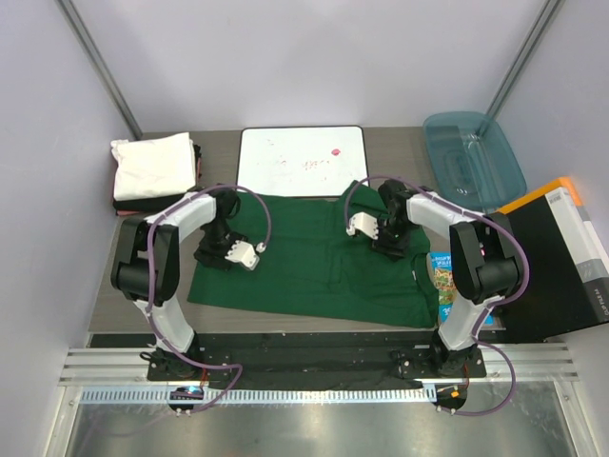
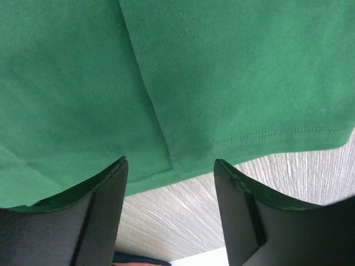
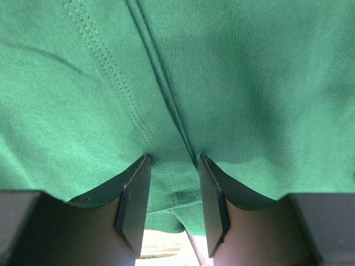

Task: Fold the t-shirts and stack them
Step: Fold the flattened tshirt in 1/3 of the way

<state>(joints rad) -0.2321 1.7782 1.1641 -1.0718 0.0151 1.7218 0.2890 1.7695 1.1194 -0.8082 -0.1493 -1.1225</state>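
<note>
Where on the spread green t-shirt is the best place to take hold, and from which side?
Take the green t-shirt at its hemmed edge, where the cloth ends on the table, coming down from above with the fingers astride the hem. It lies flat and spread, so only an edge offers anything to pinch. The left tool hangs open over that hem.

The left arm [image 1: 176,221] and right arm [image 1: 445,211] bend inward from the table's [image 1: 143,319] near edge with wrists pitched down, the left gripper [image 2: 169,166] low with jaws wide apart, the right gripper [image 3: 172,162] narrower, open on the dark green t-shirt [image 3: 249,83].
</note>
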